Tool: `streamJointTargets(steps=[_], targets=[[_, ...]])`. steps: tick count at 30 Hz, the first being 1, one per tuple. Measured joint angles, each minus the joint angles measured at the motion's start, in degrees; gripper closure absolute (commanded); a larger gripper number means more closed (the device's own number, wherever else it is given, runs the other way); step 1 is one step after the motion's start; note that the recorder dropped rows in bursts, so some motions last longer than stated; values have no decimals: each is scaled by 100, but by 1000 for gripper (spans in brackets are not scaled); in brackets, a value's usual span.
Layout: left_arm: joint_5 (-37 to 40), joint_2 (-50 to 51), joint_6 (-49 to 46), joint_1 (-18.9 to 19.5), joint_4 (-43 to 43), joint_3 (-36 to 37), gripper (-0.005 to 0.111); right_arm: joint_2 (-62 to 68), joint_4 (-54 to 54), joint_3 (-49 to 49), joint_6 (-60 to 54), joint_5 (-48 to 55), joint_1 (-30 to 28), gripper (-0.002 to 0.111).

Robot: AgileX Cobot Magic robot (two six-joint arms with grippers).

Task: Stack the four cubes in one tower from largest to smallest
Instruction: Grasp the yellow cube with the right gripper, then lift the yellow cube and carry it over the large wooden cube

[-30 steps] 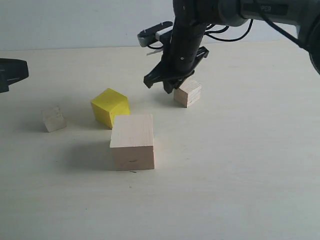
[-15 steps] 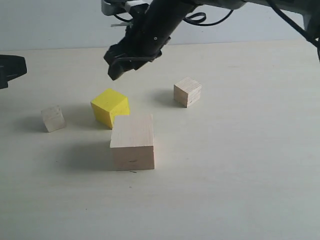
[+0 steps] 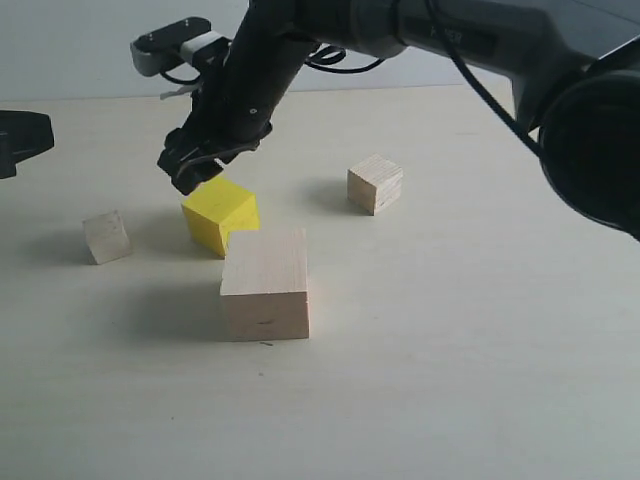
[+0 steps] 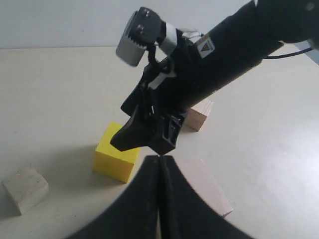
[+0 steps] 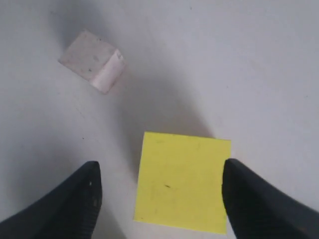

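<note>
Four cubes sit apart on the table: the largest pale one (image 3: 265, 285), the yellow one (image 3: 221, 213), the smaller grained one (image 3: 375, 184) and the smallest whitish one (image 3: 107, 237). My right gripper (image 3: 193, 168) hangs open just over the yellow cube (image 5: 182, 181), one finger on each side, nothing held. The whitish cube (image 5: 92, 60) lies beyond it. My left gripper (image 4: 159, 160) is shut and empty, held back at the left edge (image 3: 20, 140), looking at the yellow cube (image 4: 115, 154) and the largest cube (image 4: 209, 186).
The right arm (image 3: 400, 30) reaches across the middle from the upper right, above the table (image 3: 480, 330). It passes over the grained cube (image 4: 199, 114). A pale wall stands behind the far table edge.
The right gripper has swung left from beside the grained cube to above the yellow cube, and its jaws have spread wider. The cubes and the left gripper have not moved.
</note>
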State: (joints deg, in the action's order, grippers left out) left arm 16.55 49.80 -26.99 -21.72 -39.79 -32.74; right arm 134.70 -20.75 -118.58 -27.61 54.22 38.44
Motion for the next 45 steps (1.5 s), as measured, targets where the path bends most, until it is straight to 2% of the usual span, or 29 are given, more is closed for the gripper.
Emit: streamJointTargets(steps=[6, 11, 20, 24, 26, 28, 31, 35, 45], targets=[[11, 0, 0, 0, 0, 0, 107, 164, 307, -5, 0, -60, 56, 41], [23, 0, 0, 0, 0, 0, 107, 223, 292, -5, 26, -87, 81, 31], [46, 0, 0, 0, 10, 0, 107, 464, 303, -5, 183, -168, 81, 32], [46, 0, 0, 0, 10, 0, 107, 597, 346, -5, 189, -184, 81, 36], [46, 0, 0, 0, 10, 0, 107, 630, 388, -5, 198, -230, 81, 41], [50, 0, 0, 0, 10, 0, 107, 630, 432, -5, 213, -251, 81, 51], [50, 0, 0, 0, 10, 0, 107, 630, 471, -5, 213, -277, 81, 73], [74, 0, 0, 0, 10, 0, 107, 630, 511, -5, 213, -250, 81, 108], [95, 0, 0, 0, 10, 0, 107, -146, 1162, -5, 241, 177, 81, 108]])
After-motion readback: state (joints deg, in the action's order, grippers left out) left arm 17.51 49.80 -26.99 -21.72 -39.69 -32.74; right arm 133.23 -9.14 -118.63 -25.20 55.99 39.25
